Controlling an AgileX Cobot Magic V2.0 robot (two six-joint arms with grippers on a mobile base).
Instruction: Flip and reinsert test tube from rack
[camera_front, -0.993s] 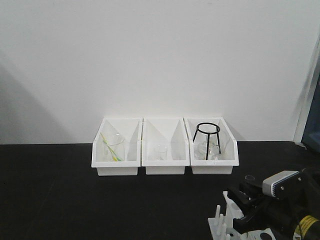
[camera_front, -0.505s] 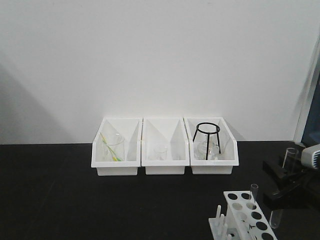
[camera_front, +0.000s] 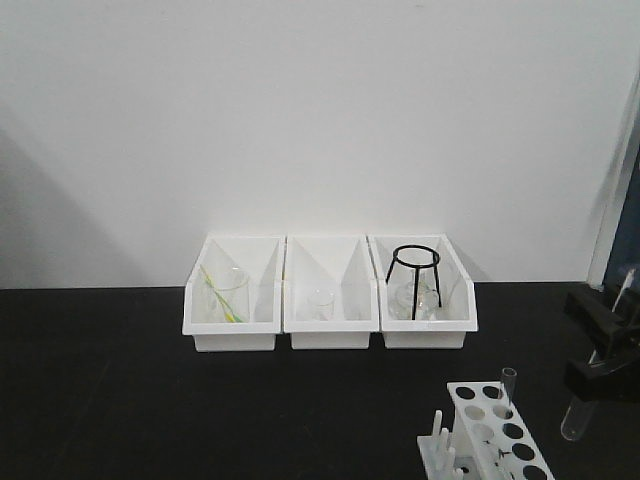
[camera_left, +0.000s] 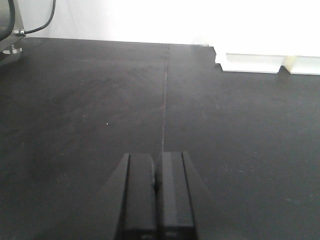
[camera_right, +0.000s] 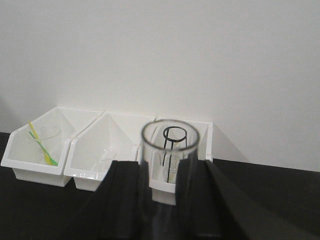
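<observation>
The white rack (camera_front: 497, 428) stands at the lower right of the front view, with pegs on its left side and one clear test tube (camera_front: 507, 386) upright in a far hole. Right of it, at the frame edge, my right gripper (camera_front: 600, 345) is shut on a second test tube (camera_front: 578, 415), held clear of the rack, tilted, rounded end down. In the right wrist view that tube's open rim (camera_right: 169, 136) faces the camera between the black fingers (camera_right: 127, 200). My left gripper (camera_left: 157, 161) is shut and holds nothing, low over the black table (camera_left: 75, 100).
Three white open-front bins (camera_front: 232, 330) sit in a row against the back wall. The left one holds a beaker with a yellow-green stick, the middle a small beaker (camera_front: 321, 303), the right a black wire tripod (camera_front: 414, 278). A cable and metal foot (camera_left: 12, 42) lie at far left.
My right gripper has drawn a test tube up out of the rack and carried it right and upward to the frame edge. The rack is no longer covered by the gripper. The other tube stays in its hole.
</observation>
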